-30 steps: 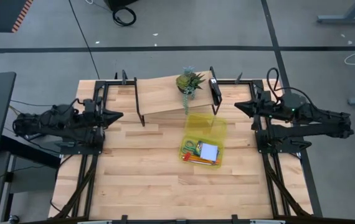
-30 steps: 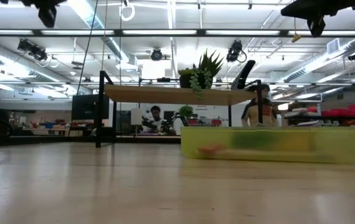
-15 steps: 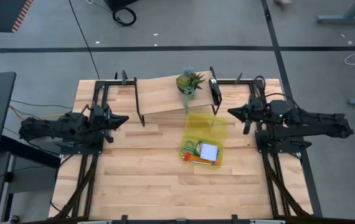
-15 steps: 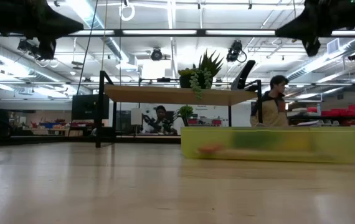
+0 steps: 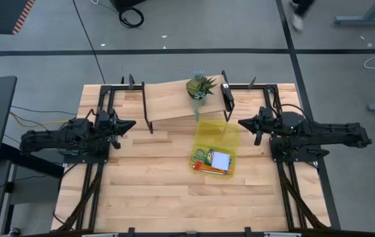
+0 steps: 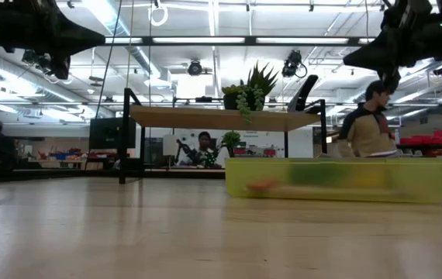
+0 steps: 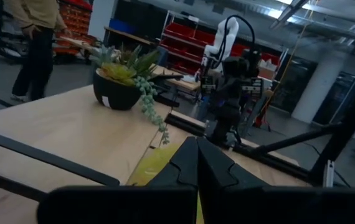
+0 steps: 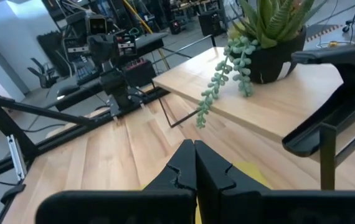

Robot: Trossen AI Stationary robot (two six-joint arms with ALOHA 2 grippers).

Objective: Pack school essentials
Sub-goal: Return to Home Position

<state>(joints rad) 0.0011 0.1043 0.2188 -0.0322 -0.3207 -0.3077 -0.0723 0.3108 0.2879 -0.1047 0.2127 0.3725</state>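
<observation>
A translucent yellow plastic box [image 6: 335, 180] sat on the pale wooden table [image 6: 128, 232], blurred items [image 6: 264, 186] inside, before a black-legged wooden shelf [image 6: 198, 118] bearing a potted green plant [image 6: 257, 84]; a person [image 6: 368, 128] stood behind.

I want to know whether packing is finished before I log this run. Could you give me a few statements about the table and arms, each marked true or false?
1. The pale blue square notepad lies inside the translucent yellow box. True.
2. The left gripper holds an orange pencil. False: its fingers are shut on nothing.
3. The small potted spiky plant stands on the raised wooden shelf. True.
4. The right gripper reaches into the box. False: it hangs shut, raised above the table, by the box's right edge.
</observation>
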